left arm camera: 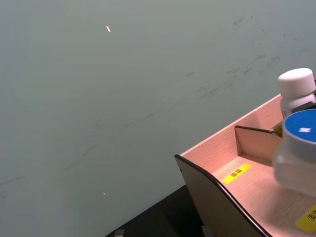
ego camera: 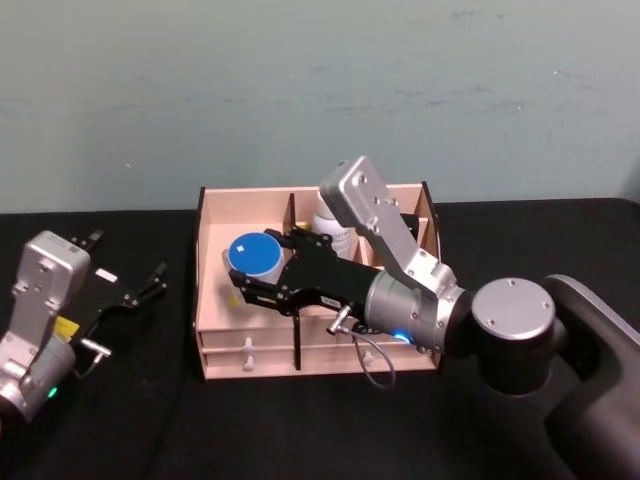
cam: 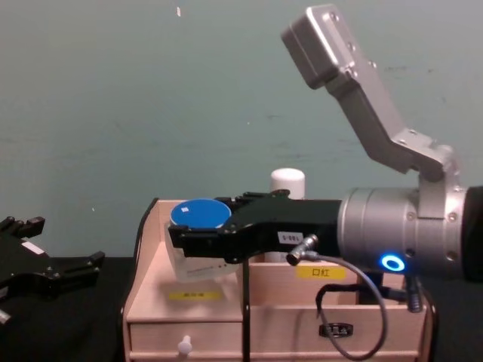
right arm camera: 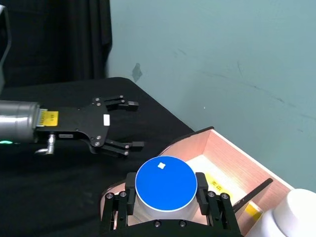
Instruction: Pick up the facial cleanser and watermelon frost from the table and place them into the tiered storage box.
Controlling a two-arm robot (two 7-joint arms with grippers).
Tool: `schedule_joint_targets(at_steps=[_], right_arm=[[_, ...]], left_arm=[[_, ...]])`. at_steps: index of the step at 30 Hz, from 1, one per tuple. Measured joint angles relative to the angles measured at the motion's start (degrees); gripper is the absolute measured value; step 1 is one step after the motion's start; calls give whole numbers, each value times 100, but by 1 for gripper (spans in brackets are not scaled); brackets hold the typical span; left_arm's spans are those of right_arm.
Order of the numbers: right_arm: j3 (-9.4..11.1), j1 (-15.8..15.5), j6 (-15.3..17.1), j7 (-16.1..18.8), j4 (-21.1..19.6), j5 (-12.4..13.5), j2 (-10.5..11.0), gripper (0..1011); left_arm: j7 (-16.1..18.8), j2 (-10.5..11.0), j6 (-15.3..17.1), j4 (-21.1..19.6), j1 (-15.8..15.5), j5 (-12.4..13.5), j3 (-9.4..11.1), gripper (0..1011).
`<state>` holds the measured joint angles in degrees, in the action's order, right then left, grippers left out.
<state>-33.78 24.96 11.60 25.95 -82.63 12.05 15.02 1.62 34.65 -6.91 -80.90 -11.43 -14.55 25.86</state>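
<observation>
The watermelon frost (ego camera: 254, 256), a frosted jar with a blue lid, hangs inside the left compartment of the tiered storage box (ego camera: 212, 300), low over its floor. My right gripper (ego camera: 250, 278) is shut on the jar, and its black fingers (right arm camera: 129, 195) press both sides of the watermelon frost (right arm camera: 166, 183). The facial cleanser (ego camera: 333, 222), a tall white bottle, stands upright in a back compartment behind the right arm, with its cap (cam: 287, 183) rising above the walls. My left gripper (ego camera: 125, 258) rests open left of the box, holding nothing.
The box's curved dark-edged left wall (left arm camera: 217, 197) faces the left gripper (right arm camera: 136, 124). Two small drawers (cam: 185, 339) run along the box front. A grey cable (cam: 362, 317) loops under the right wrist. The table (ego camera: 120, 430) is black, and a teal wall stands behind it.
</observation>
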Motion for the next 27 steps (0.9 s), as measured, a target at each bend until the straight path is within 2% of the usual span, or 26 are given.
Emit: schedule_joint_targets(at_steps=[10,20,27], right_arm=[[-37,241,-31,16,564,-18,-289,726],[-73,367,-44,42,911,-24,-429,724],[-78,395,-22,41,1013,-40,-486,726]], left_arm=[[0,0,0,0,0,0,0,1009],[0,0,0,0,0,0,0,1010],[0,0,0,0,0,0,0,1010]])
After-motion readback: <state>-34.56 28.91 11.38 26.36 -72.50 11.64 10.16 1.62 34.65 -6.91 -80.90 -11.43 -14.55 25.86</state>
